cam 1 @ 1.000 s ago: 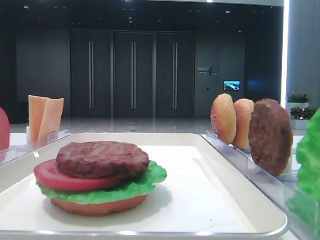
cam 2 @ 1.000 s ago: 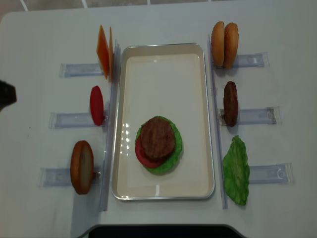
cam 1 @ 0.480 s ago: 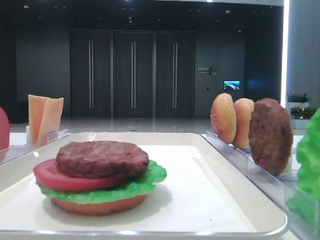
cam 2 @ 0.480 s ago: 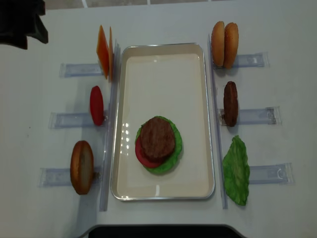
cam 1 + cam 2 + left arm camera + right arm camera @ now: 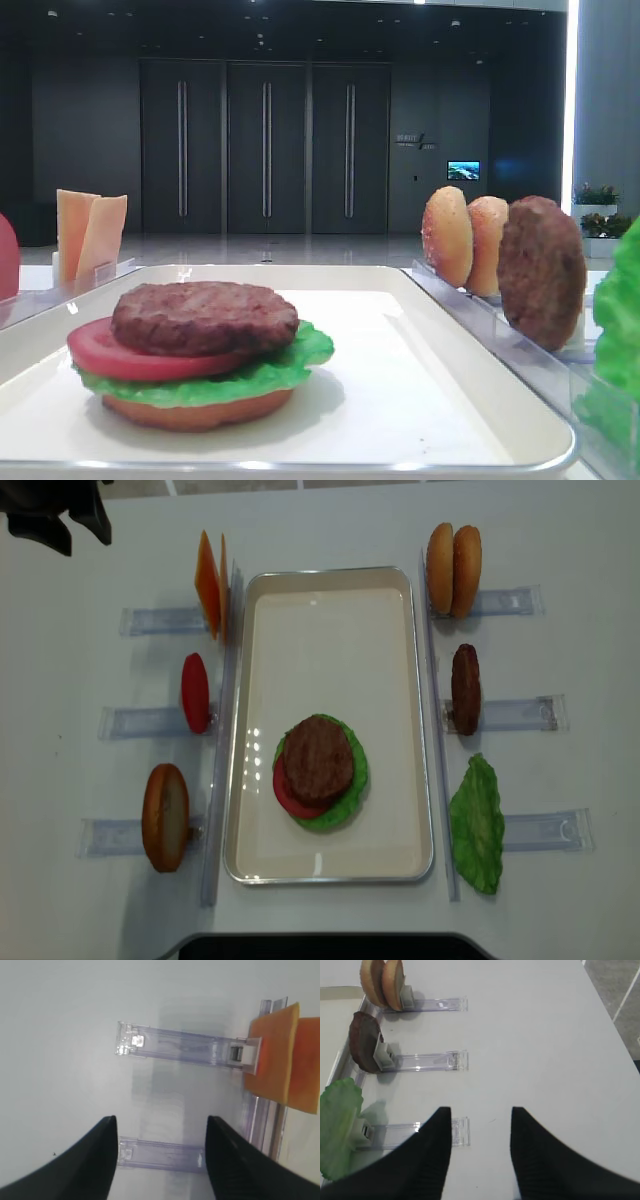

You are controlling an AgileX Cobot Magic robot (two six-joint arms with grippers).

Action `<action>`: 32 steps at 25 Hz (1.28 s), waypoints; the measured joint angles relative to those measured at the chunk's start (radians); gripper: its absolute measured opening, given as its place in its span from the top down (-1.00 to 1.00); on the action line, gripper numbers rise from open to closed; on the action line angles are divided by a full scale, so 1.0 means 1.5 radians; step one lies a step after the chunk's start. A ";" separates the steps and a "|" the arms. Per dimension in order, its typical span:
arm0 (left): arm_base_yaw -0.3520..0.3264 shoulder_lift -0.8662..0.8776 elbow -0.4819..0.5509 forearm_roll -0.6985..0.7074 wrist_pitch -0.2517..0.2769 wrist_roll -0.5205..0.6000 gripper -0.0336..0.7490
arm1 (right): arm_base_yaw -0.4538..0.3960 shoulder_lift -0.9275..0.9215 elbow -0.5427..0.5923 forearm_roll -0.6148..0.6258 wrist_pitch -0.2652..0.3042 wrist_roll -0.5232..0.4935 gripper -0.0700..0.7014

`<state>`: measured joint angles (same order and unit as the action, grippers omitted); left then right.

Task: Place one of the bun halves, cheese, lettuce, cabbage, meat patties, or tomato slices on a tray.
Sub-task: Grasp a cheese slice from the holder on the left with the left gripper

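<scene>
No brand or label can be read anywhere; a small sign on the dark far wall in the low view is too blurred to make out.

The white tray (image 5: 330, 590) lies mid-table, long side running 12 to 6 o'clock. On its lower half sits a stack: bun half (image 5: 195, 410) at the bottom, lettuce (image 5: 352, 780), a tomato slice (image 5: 288, 795), and a meat patty (image 5: 318, 757) on top.

At the tray's 9 o'clock side, clear rack strips (image 5: 155, 620) hold 2 cheese slices (image 5: 208, 585) upright at about 10 o'clock, a standing tomato slice (image 5: 195, 692) at 9, and a bun half (image 5: 165, 817) at 8. On the 3 o'clock side stand 2 bun halves (image 5: 453, 570) pressed together, a second patty (image 5: 465, 689), and a loose lettuce leaf (image 5: 477, 825) at about 4 o'clock.

The left gripper (image 5: 161, 1135) hangs above bare table and a rack strip, its jaws spread wide with nothing between them; the cheese lies toward 3 o'clock in its own view, apart from the fingers. The right gripper (image 5: 481, 1132) also stands parted and empty (above the strip that carries the lettuce leaf).

Against the frame 1 second back, the left arm (image 5: 55, 510) has travelled from the table's left edge up to the top-left corner, nearer the cheese. The food has not shifted.
</scene>
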<state>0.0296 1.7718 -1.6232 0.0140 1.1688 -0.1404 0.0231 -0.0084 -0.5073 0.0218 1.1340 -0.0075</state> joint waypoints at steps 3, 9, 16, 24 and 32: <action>-0.032 0.000 -0.001 0.034 0.000 -0.022 -0.18 | 0.000 0.000 0.000 0.000 0.000 0.000 0.11; -0.165 0.018 -0.011 0.047 -0.013 -0.086 -0.18 | 0.000 0.000 0.000 0.000 0.000 0.000 0.11; -0.261 0.063 -0.014 0.075 -0.028 -0.167 -0.18 | 0.000 0.000 0.001 0.000 0.000 0.000 0.11; -0.260 0.072 -0.021 0.115 -0.046 -0.200 -0.18 | 0.000 0.000 0.001 0.000 0.000 0.000 0.11; -0.260 0.112 -0.023 0.131 -0.090 -0.212 -0.18 | 0.000 0.000 0.001 0.000 0.000 0.000 0.11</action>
<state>-0.3605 1.9392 -1.6584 0.2107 1.0337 -0.4586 0.0231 -0.0084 -0.5065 0.0218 1.1340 -0.0075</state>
